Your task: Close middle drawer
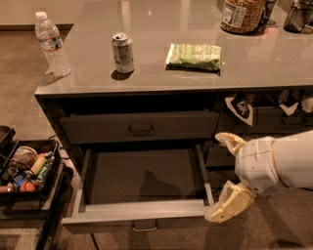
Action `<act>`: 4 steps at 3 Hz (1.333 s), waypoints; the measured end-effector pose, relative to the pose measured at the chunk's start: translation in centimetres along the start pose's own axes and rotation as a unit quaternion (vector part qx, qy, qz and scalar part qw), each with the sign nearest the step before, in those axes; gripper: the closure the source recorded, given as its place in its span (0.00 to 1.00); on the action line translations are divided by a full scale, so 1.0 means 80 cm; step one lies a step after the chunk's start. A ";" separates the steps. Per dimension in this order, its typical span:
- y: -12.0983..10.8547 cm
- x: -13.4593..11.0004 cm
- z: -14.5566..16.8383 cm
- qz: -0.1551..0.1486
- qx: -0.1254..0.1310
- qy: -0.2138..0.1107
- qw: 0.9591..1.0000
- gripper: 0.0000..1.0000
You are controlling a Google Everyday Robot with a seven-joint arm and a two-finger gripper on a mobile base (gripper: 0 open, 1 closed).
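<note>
The middle drawer (142, 215) is pulled far out of the dark cabinet, its deep dark interior bare, with light grey side rims and a small metal pull handle (145, 226) on its front. My gripper (221, 178) is at the drawer's right front corner, open, with cream fingers (230, 202) spread one above the other. The lower finger is next to the front right corner of the drawer. The white arm enters from the right edge.
A shut drawer (139, 127) sits above. On the counter stand a water bottle (52, 44), a soda can (122, 52), a green snack bag (194, 55) and a jar (243, 14). Narrow drawers with cloth (240, 108) are on the right. A cart of items (27, 171) stands left.
</note>
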State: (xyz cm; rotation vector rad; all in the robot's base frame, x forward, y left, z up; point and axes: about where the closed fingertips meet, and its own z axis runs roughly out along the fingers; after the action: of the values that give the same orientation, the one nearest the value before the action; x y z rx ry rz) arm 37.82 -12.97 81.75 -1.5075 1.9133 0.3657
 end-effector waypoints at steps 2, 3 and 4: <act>0.022 0.029 0.060 -0.044 -0.062 0.008 0.997 0.00; 0.057 0.081 0.125 -0.060 -0.112 -0.003 0.992 0.00; 0.090 0.131 0.189 -0.049 -0.145 -0.011 0.988 0.00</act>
State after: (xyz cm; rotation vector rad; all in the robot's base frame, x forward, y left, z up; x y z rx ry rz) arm 34.77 -9.87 62.48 -1.7686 1.8187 0.6351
